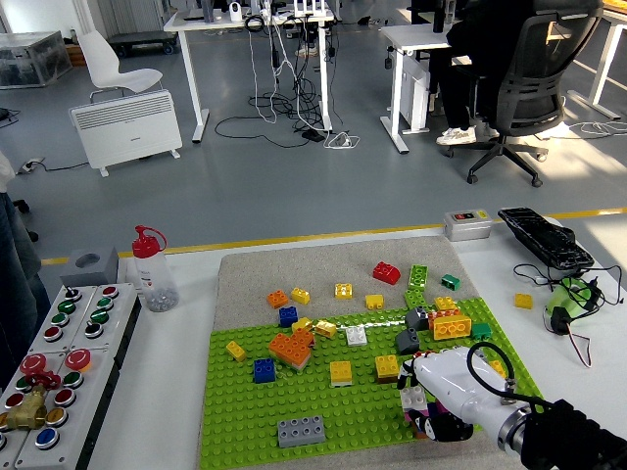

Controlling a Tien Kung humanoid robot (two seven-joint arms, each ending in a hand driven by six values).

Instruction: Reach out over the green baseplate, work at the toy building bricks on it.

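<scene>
Your right hand (438, 399) reaches in from the lower right corner and sits low over the near right part of the green baseplate (323, 401), its white shell covering whatever lies under the palm. You cannot tell from this view whether the fingers are curled on a brick or merely resting; a white brick (412, 397) and something dark peek out at its left edge, touching or just beside the hand. Your left hand is not in view.

The baseplate lies flat on a grey mat (294, 269) on the white table, its long axis running left to right, tilted slightly against the table's near edge. Bricks are scattered across it: an orange cluster (290, 348) left of centre, a blue brick (264, 370) near it, two yellow bricks (340, 372) mid-plate, and a grey brick (301, 430) close to the near edge, its long side lying along the plate's length. More bricks sit off the plate on the mat beyond.

Expect these bricks to be light, rigid and smooth-sided, likely to slip if pinched at a corner. Those pressed onto the studs will probably resist until rocked free. Take each across its two long side walls, fingers opposed, and pull or push straight along the stud axis.
</scene>
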